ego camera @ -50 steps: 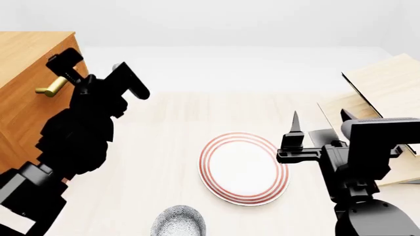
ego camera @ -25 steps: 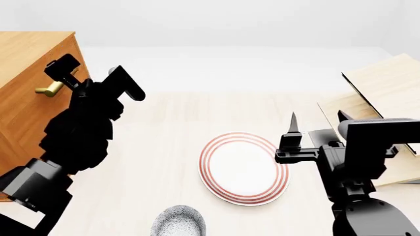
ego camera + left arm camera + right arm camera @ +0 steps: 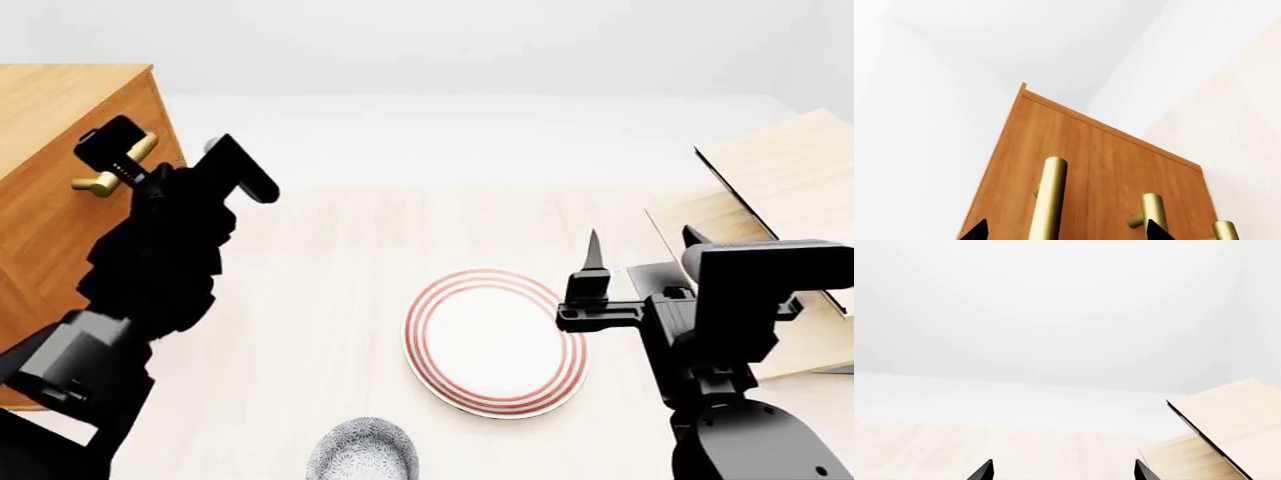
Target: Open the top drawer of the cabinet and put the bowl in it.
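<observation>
My left gripper [image 3: 171, 157] is spread wide, fingers either side of the brass bar handle [image 3: 114, 172] of the orange-brown top drawer [image 3: 1054, 165], not closed on it. In the left wrist view the two black fingertips [image 3: 976, 231] flank that brass bar [image 3: 1048, 200]; whether they touch it I cannot tell. The drawer front sits flush in the boxy orange-brown wooden cabinet [image 3: 54, 190], at the left edge of the pale wood tabletop [image 3: 334, 300].

My right gripper [image 3: 641, 250] is released, holding nothing, above the right side of the tabletop beside the flat white plate with red rings [image 3: 497, 342]. Tilted light-wood shelf rack [image 3: 781, 200] just beyond it.

Small speckled blue-grey bowl [image 3: 362, 450] rests at the tabletop's near edge, apart from the plate, well apart from the cabinet.
</observation>
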Available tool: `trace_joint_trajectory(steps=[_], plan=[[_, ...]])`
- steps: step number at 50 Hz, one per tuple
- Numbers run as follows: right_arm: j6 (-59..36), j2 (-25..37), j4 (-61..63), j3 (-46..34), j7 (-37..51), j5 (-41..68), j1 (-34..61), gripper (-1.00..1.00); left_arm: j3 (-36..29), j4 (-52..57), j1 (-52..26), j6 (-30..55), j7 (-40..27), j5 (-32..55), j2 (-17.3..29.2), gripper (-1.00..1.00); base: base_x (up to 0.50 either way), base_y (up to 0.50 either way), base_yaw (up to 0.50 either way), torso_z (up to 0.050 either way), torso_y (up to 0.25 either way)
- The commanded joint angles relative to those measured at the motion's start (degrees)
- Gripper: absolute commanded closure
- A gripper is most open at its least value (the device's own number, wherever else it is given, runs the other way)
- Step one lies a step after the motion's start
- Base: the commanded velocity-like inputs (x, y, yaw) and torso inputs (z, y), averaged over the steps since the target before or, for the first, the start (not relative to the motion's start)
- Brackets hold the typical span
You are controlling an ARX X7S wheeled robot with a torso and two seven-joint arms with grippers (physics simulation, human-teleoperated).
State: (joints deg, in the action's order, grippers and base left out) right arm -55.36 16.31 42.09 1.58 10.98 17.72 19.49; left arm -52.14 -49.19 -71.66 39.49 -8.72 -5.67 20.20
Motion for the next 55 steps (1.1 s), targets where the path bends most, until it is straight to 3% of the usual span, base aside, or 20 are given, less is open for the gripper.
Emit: trace_joint_trajectory(steps=[1, 26, 53, 54, 55], plan=[[0.7, 0.11, -0.85, -0.25, 0.17, 0.04, -0.09, -1.0, 0.54, -6.04, -1.36, -2.14, -0.59, 0.43, -1.48, -1.0, 0.0, 0.0, 0.0, 0.0, 0.0], [2.03, 0.33, -1.93, -0.41, 0.58, 0.32, -0.64, -1.0, 0.78, -24.84, -6.12, -10.8, -2.85, 0.65, -5.56, -1.0, 0.0, 0.0, 0.0, 0.0, 0.0], [1.93, 0.52, -2.33, -1.1, 1.25, 0.81, -0.15, -1.0, 0.37, -25.61, -6.55, -9.89, -3.43, 2.4, -4.79, -1.0, 0.0, 0.0, 0.0, 0.0, 0.0], [1.91, 0.53, -2.35, -1.1, 1.27, 0.84, -0.12, -1.0, 0.35, -25.59, -6.54, -9.9, -3.41, 2.47, -4.78, 1.0, 0.0, 0.0, 0.0, 0.0, 0.0], [1.89, 0.55, -2.33, -1.11, 1.29, 0.88, -0.11, -1.0, 0.37, -25.57, -6.54, -9.91, -3.42, 2.56, -4.77, 1.0, 0.0, 0.0, 0.0, 0.0, 0.0]])
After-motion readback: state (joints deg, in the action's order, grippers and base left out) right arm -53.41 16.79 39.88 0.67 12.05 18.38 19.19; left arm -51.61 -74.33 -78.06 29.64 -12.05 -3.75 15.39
